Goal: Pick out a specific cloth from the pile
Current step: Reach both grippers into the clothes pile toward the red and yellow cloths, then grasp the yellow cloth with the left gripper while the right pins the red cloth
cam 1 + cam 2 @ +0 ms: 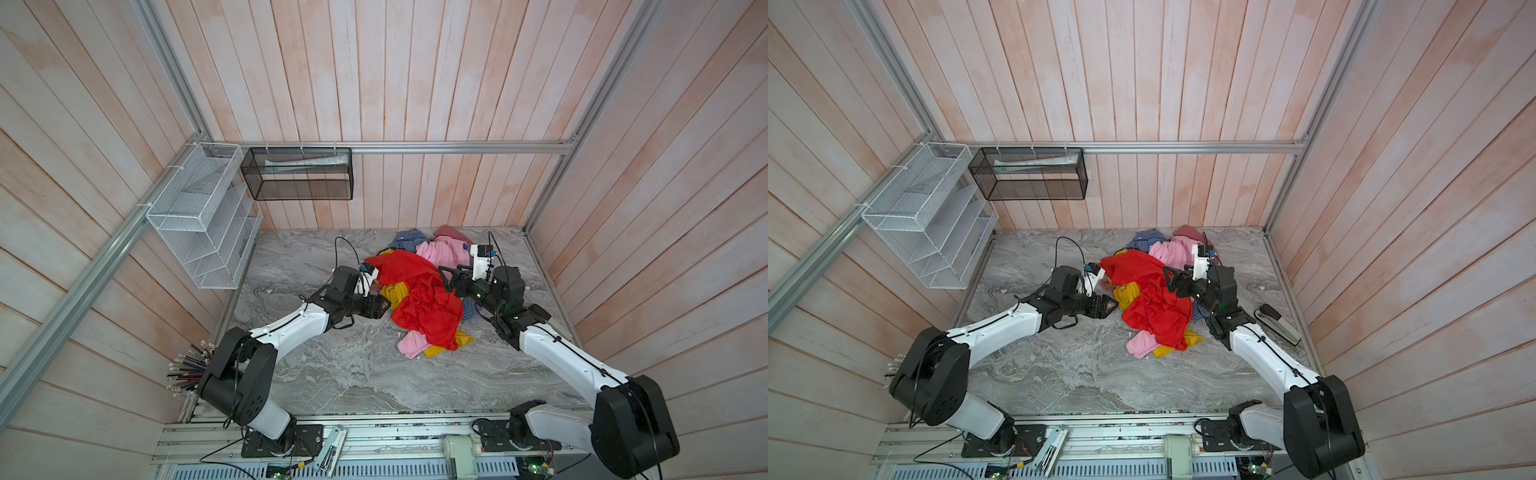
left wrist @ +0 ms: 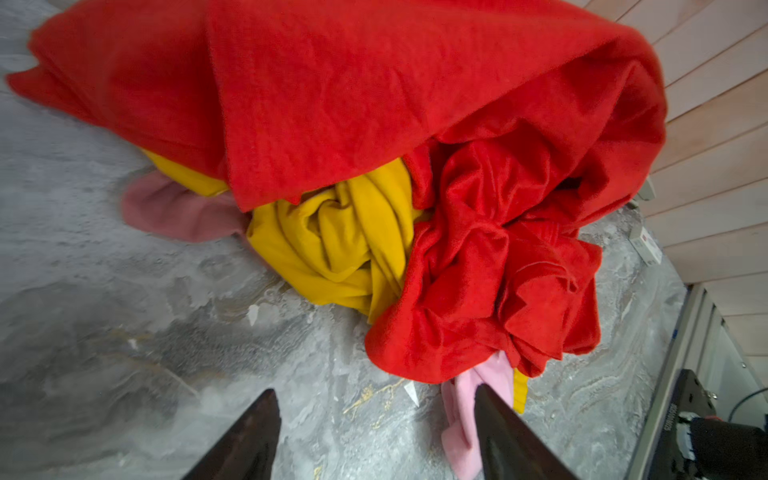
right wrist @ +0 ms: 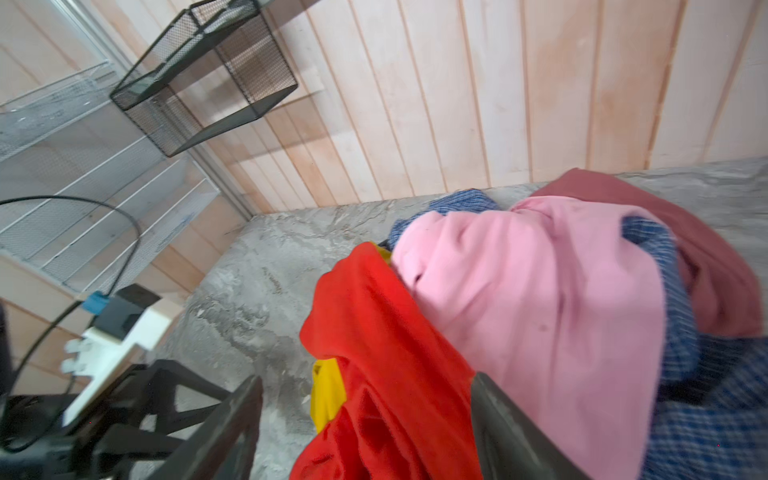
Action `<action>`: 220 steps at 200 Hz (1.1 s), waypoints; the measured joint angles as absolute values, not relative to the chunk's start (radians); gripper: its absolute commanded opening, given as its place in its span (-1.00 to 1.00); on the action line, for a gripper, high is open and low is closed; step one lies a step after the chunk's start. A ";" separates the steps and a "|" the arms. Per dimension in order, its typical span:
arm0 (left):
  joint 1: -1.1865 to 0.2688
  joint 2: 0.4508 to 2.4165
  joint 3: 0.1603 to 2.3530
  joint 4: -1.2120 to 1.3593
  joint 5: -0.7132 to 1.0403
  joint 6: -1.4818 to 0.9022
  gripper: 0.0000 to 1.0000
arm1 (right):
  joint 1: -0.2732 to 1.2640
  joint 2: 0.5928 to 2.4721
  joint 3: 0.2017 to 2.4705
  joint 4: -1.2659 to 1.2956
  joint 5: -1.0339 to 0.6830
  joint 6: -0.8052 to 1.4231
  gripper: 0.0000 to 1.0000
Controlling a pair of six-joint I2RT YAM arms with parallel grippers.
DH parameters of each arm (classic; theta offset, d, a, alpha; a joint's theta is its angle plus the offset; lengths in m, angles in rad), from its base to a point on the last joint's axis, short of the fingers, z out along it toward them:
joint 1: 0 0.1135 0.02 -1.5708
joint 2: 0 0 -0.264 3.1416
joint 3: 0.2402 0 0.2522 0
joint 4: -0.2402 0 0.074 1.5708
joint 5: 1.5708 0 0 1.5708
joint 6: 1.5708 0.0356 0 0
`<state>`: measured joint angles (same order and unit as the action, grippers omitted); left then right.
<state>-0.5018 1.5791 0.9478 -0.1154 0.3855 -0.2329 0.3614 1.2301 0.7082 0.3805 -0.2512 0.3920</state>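
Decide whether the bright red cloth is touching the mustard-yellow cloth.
Touching. The left wrist view shows the bright red cloth draped straight over the mustard-yellow cloth, with no gap where its edge crosses the yellow folds.

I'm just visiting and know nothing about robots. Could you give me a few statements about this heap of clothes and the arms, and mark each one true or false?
1. The yellow cloth lies partly under the red cloth. True.
2. The left gripper holds the yellow cloth. False: its jaws stand apart with nothing between them, short of it.
3. The pile sits in the black mesh basket. False: it lies on the table; the basket hangs up by the wall.
4. A pink cloth is in the pile. True.
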 measured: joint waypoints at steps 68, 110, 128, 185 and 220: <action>-0.518 1.774 1.108 -0.141 0.436 -0.282 0.10 | 0.480 1.331 0.744 0.315 -0.281 0.389 0.37; -0.518 1.862 1.194 -0.157 0.403 -0.352 -0.04 | 0.514 1.364 0.768 0.291 -0.275 0.390 0.30; -0.518 1.904 1.222 -0.148 0.395 -0.389 -0.04 | 0.526 1.377 0.769 0.294 -0.274 0.393 0.27; -0.518 1.994 1.301 -0.150 0.395 -0.460 -0.37 | 0.544 1.411 0.769 0.296 -0.258 0.415 0.19; -0.519 1.995 1.303 -0.140 0.414 -0.482 -1.00 | 0.544 1.427 0.768 0.297 -0.228 0.431 0.18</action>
